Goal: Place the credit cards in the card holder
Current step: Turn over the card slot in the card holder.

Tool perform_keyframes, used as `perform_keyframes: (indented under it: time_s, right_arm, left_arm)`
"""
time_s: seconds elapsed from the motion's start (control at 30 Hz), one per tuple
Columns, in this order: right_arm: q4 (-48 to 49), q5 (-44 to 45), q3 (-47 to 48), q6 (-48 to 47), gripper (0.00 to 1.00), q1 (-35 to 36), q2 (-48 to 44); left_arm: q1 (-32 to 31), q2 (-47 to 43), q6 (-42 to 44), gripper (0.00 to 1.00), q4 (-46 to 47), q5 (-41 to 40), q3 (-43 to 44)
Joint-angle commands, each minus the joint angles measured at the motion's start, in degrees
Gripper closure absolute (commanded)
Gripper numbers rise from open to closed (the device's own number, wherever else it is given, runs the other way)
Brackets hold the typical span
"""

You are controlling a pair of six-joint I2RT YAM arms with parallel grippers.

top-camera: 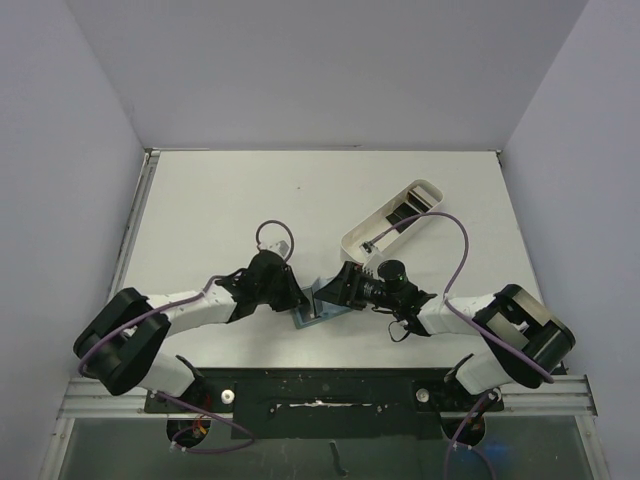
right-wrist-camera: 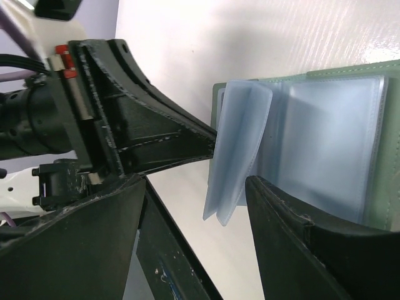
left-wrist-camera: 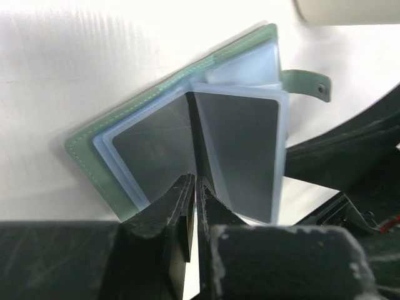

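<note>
The card holder (left-wrist-camera: pixel 94 140) lies open between my two grippers, green cover down, with a snap tab (left-wrist-camera: pixel 306 84) and bluish pocket leaves (right-wrist-camera: pixel 237 144). My left gripper (left-wrist-camera: pixel 195 181) is shut beside an upright pocket leaf at the spine. My right gripper (right-wrist-camera: pixel 194 206) is open, and the raised leaves hang between its fingers; its right finger (right-wrist-camera: pixel 300 244) rests over the flat pocket page. From above, the holder (top-camera: pixel 316 312) sits between the left gripper (top-camera: pixel 302 300) and the right gripper (top-camera: pixel 332 292). Black credit cards (top-camera: pixel 405 208) lie in the white tray. Neither gripper holds a card.
The long white tray (top-camera: pixel 372 232) stands tilted at the back right of the holder, close behind my right gripper; its rim (left-wrist-camera: pixel 350 9) shows at the top of the left wrist view. Walls enclose the table on three sides.
</note>
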Motion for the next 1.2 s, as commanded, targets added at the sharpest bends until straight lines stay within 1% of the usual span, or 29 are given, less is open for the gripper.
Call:
perform_keyframes:
  time_s: [0.0,0.27,0.5,0.7,0.83,1.0,1.17]
  right_arm:
    - [3.6,-0.3,1.1,-0.4,0.34,-0.4,-0.6]
    - [4.4,-0.6,0.8,-0.5,0.33,-0.6,-0.4]
    - [5.3,-0.8,0.7,-0.5,0.31,-0.6,-0.2]
    - [6.6,-1.8,0.8,-0.6,0.32,-0.6,0.0]
    - [6.7,-2.1,1.0,-0.6,0.32,-0.6,-0.5]
    - [5.6,-2.4,1.6,-1.2,0.31,-0.6,-1.1]
    - [5.5,-3.0,2.6,-1.2,0.33,0.1,0.1]
  left_arm:
    - [-0.4,3.5,0.7,0.96,4.1,1.7,2.2]
    - [-0.6,6.9,0.7,0.97,6.8,3.2,4.0]
    - [-0.7,7.7,0.5,0.97,7.5,3.7,4.5]
    - [-0.7,7.9,-0.3,0.97,10.9,4.8,4.3]
    - [-0.7,7.8,-0.7,0.97,11.5,5.1,4.3]
    - [-0.5,3.2,-0.7,0.97,5.7,0.6,3.0]
    - [0.8,-5.6,-1.7,0.90,0.9,-4.5,-0.7]
